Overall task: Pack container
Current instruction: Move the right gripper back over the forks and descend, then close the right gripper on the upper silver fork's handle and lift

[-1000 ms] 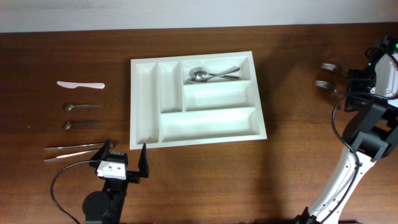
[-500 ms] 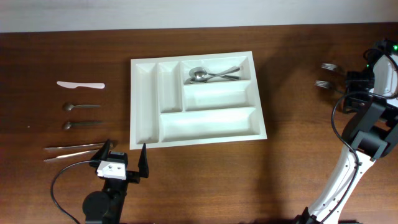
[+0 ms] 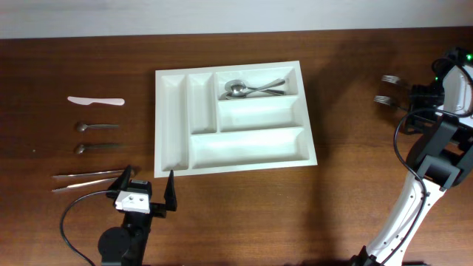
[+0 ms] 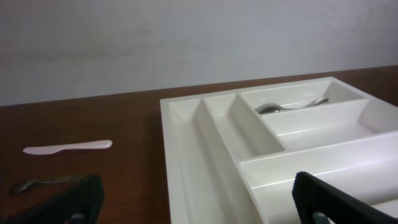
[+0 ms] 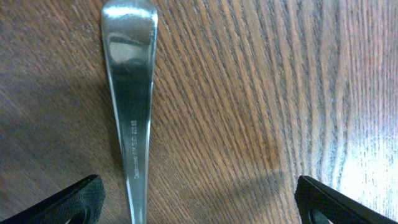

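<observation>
Looking at a dark wood-grain bench (image 3: pixel 355 185), with a pale wall (image 4: pixel 199 43) behind it. Your cutlery tray (image 3: pixel 173 122) sits mid-bench, with spoons (image 3: pixel 247 89) in its top crosswise compartment. Left gripper (image 3: pixel 149 182) is open and empty, just off the tray's near-left corner. Right gripper (image 5: pixel 199 202) is open over a fork handle (image 5: pixel 138 124). The handle has stamped lettering, too small to read.

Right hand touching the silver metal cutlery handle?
Apart. Right wrist view: right hand open, bare wood between silver metal cutlery handle and both fingers.
</observation>
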### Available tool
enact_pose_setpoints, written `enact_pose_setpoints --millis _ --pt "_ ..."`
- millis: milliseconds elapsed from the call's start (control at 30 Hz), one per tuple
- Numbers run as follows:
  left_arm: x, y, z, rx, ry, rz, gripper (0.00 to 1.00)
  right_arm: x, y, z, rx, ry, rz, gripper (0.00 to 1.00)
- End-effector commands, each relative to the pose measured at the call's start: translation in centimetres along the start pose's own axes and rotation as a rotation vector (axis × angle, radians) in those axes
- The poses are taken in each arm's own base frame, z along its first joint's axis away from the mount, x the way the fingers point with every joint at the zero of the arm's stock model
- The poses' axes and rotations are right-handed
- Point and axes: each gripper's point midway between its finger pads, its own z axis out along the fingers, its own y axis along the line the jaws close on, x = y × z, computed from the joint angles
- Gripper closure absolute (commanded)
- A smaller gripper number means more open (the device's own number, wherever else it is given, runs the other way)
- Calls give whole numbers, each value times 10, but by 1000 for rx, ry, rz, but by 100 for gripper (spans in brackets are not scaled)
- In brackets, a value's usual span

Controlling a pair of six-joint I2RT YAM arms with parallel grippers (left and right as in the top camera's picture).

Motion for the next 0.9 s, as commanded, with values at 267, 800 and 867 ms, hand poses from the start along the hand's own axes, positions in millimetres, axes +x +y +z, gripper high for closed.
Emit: enact_pose_setpoints --millis 267,800,867 --pt "1 2 0 -9 -1 8 1 1 -9 27 63 28 43 1" --pt "1 2 0 -9 -1 8 1 1 -10 33 73 30 43 27" --pt "1 2 0 -9 -1 8 1 1 -10 33 73 30 43 43"
